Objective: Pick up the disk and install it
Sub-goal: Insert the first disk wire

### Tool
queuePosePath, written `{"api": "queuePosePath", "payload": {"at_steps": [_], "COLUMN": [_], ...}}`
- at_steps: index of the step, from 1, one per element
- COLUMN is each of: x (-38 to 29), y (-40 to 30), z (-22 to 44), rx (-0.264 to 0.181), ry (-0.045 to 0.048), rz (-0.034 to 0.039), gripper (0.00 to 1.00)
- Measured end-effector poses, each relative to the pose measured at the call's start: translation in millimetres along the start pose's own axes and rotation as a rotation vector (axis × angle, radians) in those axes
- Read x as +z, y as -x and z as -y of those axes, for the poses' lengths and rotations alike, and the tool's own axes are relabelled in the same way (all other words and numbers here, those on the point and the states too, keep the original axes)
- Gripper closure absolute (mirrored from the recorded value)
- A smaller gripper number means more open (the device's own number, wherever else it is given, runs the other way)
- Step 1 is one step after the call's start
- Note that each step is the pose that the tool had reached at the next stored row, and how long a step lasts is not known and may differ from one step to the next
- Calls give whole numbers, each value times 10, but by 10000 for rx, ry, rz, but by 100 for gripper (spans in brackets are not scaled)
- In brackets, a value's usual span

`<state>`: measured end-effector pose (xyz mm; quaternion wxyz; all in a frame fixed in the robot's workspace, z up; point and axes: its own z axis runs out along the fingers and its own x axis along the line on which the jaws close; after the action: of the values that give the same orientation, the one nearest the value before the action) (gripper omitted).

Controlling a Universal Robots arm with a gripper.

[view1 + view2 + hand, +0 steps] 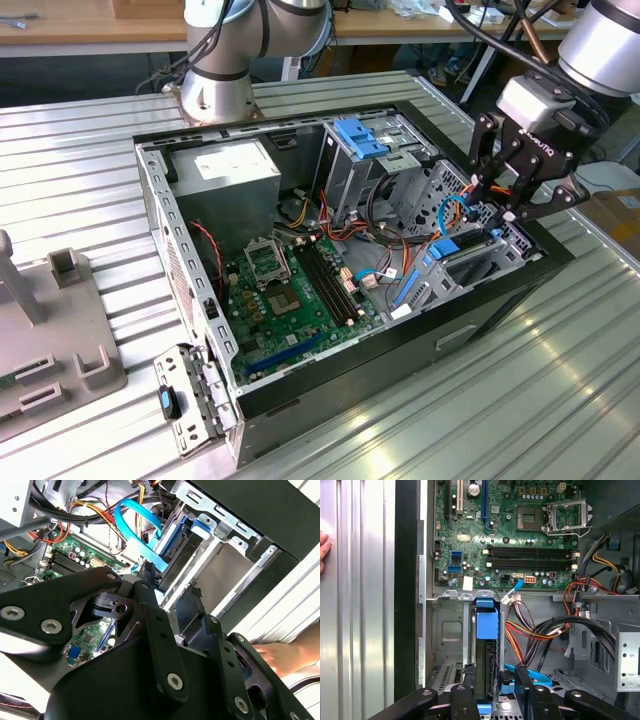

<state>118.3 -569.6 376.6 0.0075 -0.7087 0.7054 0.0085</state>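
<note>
The disk (486, 630) stands on edge in a slot of the metal drive cage (445, 630), at the case's end on the exterior view's right. It is a dark slab with bright blue rails (172, 555). In the exterior view the disk (462, 258) lies just below my gripper (497, 205). My gripper (496, 680) straddles the disk's near end. One finger sits close against the disk's side, while the other stands apart with a gap and a blue cable between. The jaws look open. In the second wrist view my gripper (170, 590) hangs over the same slot.
The open computer case (500, 300) lies on a ribbed metal table (560, 400). Inside are the motherboard (290, 290), a grey power supply (225, 170), a blue bracket (360, 135) and cable bundles (540, 630). A person's hand (280, 655) rests on the table beside the case. A grey fixture (50, 330) stands at the exterior view's left.
</note>
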Motion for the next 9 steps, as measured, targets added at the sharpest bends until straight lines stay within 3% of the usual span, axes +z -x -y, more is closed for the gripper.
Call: {"api": "queuePosePath", "payload": {"at_steps": [9], "x": [1], "y": [45], "z": [19], "rx": [0], "ry": [0], "rz": [-1], "gripper": [56]}}
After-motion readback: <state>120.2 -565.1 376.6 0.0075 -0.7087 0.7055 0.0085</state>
